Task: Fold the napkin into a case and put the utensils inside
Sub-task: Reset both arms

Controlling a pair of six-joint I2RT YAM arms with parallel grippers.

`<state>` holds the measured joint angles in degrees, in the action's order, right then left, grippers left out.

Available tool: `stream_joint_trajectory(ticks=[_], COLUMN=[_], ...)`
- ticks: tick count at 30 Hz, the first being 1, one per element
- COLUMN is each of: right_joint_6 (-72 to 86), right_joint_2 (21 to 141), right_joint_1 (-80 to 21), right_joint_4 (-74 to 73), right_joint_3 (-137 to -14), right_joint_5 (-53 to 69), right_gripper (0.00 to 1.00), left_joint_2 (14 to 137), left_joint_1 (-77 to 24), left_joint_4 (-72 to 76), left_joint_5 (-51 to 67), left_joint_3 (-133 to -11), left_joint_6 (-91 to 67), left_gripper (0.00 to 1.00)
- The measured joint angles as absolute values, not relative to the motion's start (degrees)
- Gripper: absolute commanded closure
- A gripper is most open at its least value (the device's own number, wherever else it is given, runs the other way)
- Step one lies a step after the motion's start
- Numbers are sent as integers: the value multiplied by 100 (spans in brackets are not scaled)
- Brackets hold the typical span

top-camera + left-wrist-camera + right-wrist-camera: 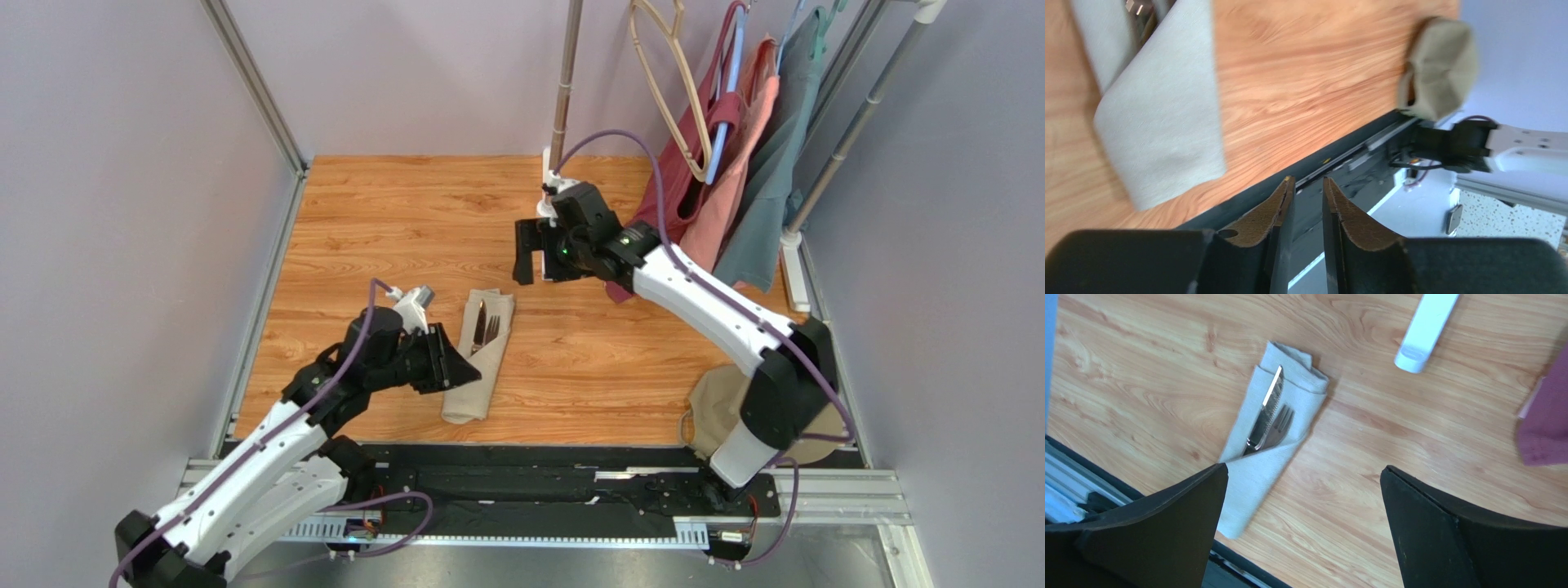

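Observation:
The napkin lies folded as a narrow beige case (472, 382) on the wooden table, left of centre. The utensils (486, 328), a knife and a fork, stick out of its upper pocket. In the right wrist view the knife (1265, 410) and fork (1281, 425) lie side by side in the case (1254, 478). My left gripper (470, 371) sits just left of the case's lower half, its fingers a narrow gap apart with nothing between them (1308, 179). The case's bottom end (1161, 122) lies beside it. My right gripper (540, 272) hangs wide open above the table, up and right of the case, and is empty (1304, 468).
A soft tan cloth item lies at the table's near right corner by the right arm's base. Maroon, salmon and grey-teal garments (736, 147) hang on a rack at the back right, whose white foot (1425, 331) rests on the table. A black rail (528, 459) runs along the near edge.

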<state>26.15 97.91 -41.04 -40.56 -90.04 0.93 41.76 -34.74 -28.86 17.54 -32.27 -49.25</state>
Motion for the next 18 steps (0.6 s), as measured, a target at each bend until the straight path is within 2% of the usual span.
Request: stream_joint_trajectory(ticks=[8, 18], right_joint_6=[2064, 2196], right_joint_2=[7572, 4093], right_joint_1=[-4202, -4209], right_joint_4=[-2480, -1776], right_joint_3=[-6117, -4412], right_joint_5=[128, -226], right_gripper=[0, 0], left_joint_2=[2869, 2021], left_joint_1=[-3474, -3474], left_joint_4=[-2379, -829], left_joint_5=[1455, 1131], left_joint_3=[-3629, -3627], left_joint_6=[-4534, -4329], left_gripper=[61, 56])
